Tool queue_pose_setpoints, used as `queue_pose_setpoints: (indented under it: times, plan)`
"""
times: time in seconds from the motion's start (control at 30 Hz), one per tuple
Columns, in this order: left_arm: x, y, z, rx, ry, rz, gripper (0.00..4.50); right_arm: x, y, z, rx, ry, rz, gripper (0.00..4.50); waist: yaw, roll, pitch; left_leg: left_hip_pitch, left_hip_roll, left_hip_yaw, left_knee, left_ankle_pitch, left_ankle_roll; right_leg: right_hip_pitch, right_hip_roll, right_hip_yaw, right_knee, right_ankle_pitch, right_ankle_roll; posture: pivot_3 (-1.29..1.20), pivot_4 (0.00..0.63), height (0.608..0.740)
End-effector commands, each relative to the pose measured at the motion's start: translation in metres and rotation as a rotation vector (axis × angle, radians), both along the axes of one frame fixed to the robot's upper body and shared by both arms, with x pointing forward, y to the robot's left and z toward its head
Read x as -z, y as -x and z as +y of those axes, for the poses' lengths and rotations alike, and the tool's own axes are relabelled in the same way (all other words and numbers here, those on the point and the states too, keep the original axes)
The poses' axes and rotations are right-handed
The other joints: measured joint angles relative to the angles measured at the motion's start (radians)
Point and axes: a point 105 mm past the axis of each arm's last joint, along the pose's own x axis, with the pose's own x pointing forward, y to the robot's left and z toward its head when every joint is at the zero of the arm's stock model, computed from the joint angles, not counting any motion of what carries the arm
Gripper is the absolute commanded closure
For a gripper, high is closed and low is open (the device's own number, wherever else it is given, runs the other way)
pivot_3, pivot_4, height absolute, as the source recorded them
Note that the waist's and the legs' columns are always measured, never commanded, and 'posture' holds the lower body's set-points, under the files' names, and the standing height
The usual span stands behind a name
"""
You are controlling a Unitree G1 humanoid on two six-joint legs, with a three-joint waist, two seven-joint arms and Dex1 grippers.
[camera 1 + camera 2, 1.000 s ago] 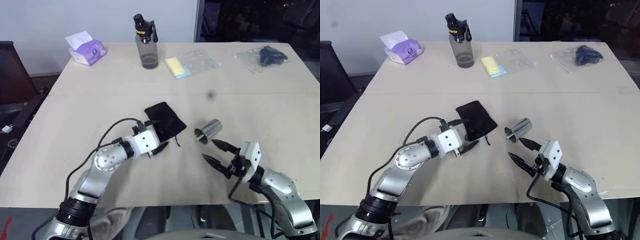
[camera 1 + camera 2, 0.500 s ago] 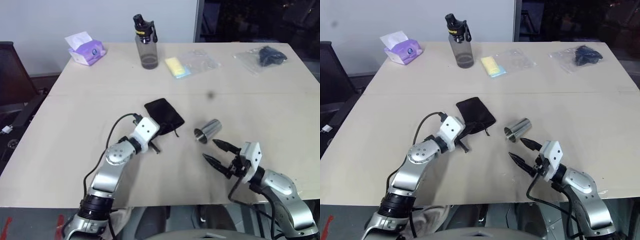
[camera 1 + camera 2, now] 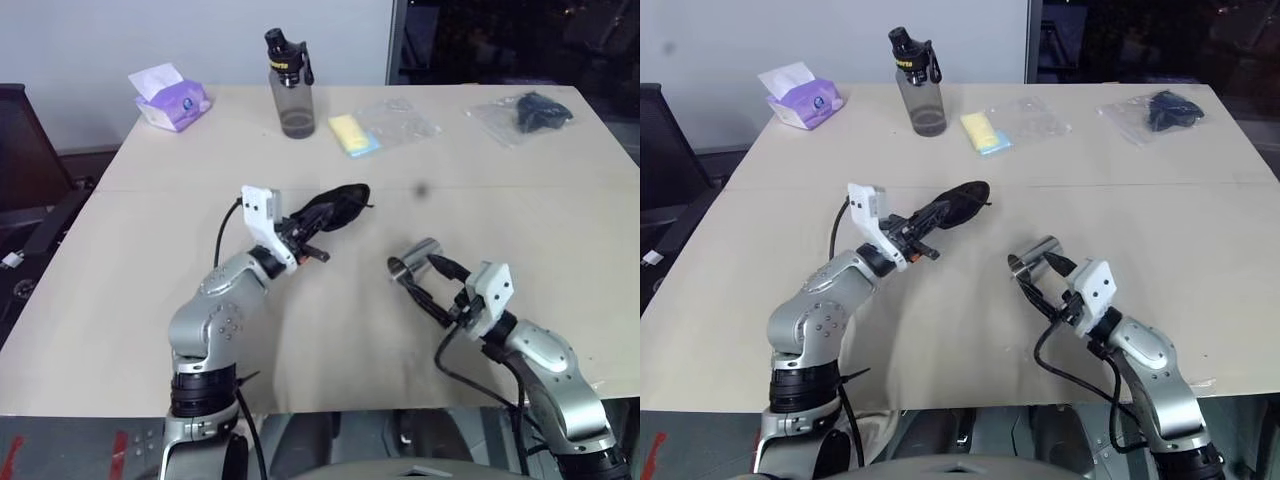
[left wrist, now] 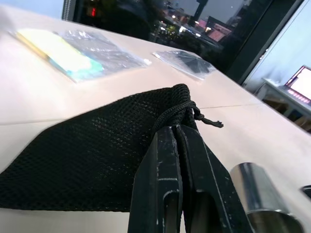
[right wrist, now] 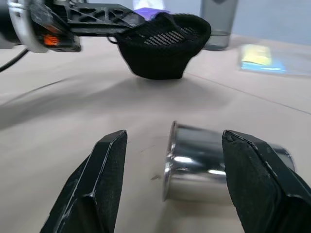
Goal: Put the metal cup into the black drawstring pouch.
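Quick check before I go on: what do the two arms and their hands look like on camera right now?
Both arms are silver-grey metal with rounded joint housings. Each ends in a white boxy wrist block carrying a hand of two black fingers: left hand, right hand. A loose black cable loops along each forearm to the wrist. The right hand's fingers are broad, matte and wedge-shaped.

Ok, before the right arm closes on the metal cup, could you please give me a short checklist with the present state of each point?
1. Left gripper shut on the black drawstring pouch, by its corded mouth: ok.
2. Pouch lifted off the table: ok.
3. Pouch mouth open wide enough for the cup: cannot tell.
4. Right gripper open, one finger on each side of the metal cup: ok.
5. Cup upright: not ok; it lies on its side, open end toward the right wrist camera.
6. Water bottle and tissue pack far from both arms: ok.
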Motion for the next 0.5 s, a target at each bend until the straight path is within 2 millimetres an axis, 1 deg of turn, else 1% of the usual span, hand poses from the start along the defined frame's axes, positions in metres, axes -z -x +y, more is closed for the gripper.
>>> queue_pose_setpoints:
  times: [0.03, 0.13, 0.23, 0.37, 0.43, 0.5]
  plan:
    - [-0.021, 0.003, -0.001, 0.009, 0.083, -0.041, 4.44, -0.003, -0.012, 0.004, 0.083, 0.021, -0.024, 1.37, 0.000, 0.000, 0.000, 0.000, 0.000, 0.000, 0.000, 0.000, 0.000, 0.000, 0.000, 0.000, 0.000, 0.000, 0.000, 0.00, 0.150, 0.740]
    - [-0.023, 0.003, 0.001, 0.003, 0.131, -0.021, 4.44, 0.002, -0.019, 0.007, 0.125, 0.036, -0.023, 1.37, 0.001, 0.000, 0.000, 0.000, 0.000, 0.000, 0.000, 0.000, 0.000, 0.000, 0.000, 0.000, 0.000, 0.000, 0.000, 0.00, 0.150, 0.740]
    - [-0.021, 0.004, 0.001, 0.008, 0.118, -0.012, 4.44, 0.011, -0.021, 0.010, 0.143, 0.062, 0.002, 1.37, 0.000, 0.000, 0.000, 0.000, 0.000, 0.000, 0.000, 0.000, 0.000, 0.000, 0.000, 0.000, 0.000, 0.000, 0.000, 0.00, 0.150, 0.740]
    - [-0.022, 0.004, 0.000, 0.014, 0.122, -0.010, 4.44, 0.015, -0.025, 0.007, 0.189, 0.073, 0.011, 1.37, 0.000, -0.001, 0.000, 0.000, 0.000, 0.001, 0.000, 0.000, 0.000, 0.000, 0.000, 0.000, 0.000, 0.000, -0.001, 0.00, 0.150, 0.740]
    - [-0.023, 0.005, -0.001, 0.015, 0.127, -0.010, 4.44, 0.018, -0.028, 0.001, 0.219, 0.113, 0.011, 1.37, 0.000, -0.001, -0.001, 0.000, 0.000, 0.001, 0.000, 0.000, 0.000, 0.000, 0.000, 0.000, 0.000, 0.000, -0.001, 0.00, 0.150, 0.740]
    - [-0.024, 0.005, -0.002, 0.015, 0.130, -0.010, 4.50, 0.022, -0.030, -0.008, 0.257, 0.153, 0.012, 1.88, 0.000, -0.001, -0.001, 0.000, 0.000, 0.001, 0.000, 0.000, 0.000, 0.000, 0.001, 0.000, 0.000, -0.001, -0.003, 0.00, 0.150, 0.740]
